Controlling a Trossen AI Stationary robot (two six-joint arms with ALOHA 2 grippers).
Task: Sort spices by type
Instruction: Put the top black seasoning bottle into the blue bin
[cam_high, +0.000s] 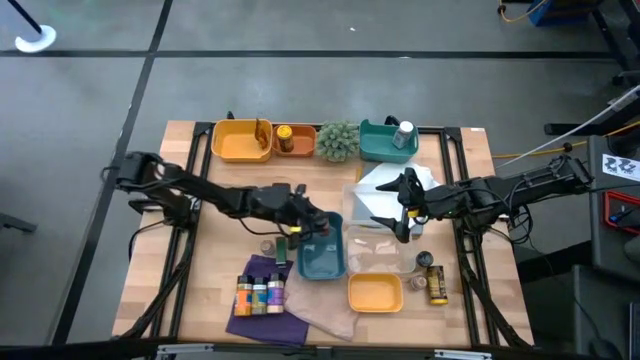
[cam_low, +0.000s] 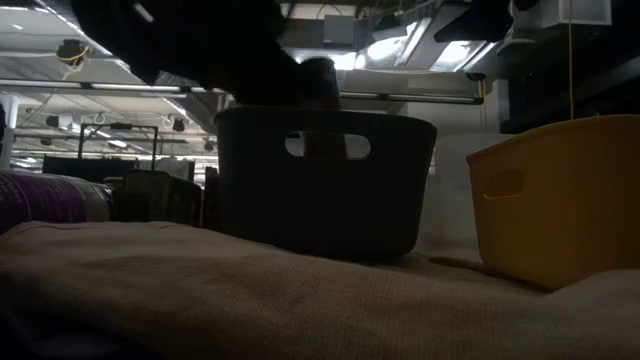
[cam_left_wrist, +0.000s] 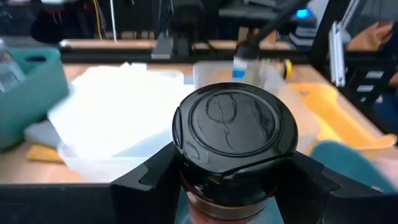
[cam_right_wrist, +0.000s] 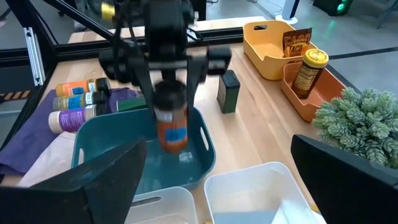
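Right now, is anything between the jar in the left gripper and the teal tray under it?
Nothing visible. The left gripper holds the jar upright just above the teal tray, whose floor below looks bare. The right gripper waits apart.

Both arms were matte black, slim jointed links with bulkier housings at the joints. Black cables ran along the left arm (cam_high: 190, 195) and looped off the right arm (cam_high: 520, 190) near its base. Left gripper (cam_right_wrist: 166, 93): black blocky body, a crossbar carrying two flat straight fingers hanging below it. Right gripper (cam_high: 400, 205): same build; its fingers (cam_right_wrist: 106, 180) were broad, flat, angular black plates with chamfered tips. A small yellow marking on each, no visible screws on either.
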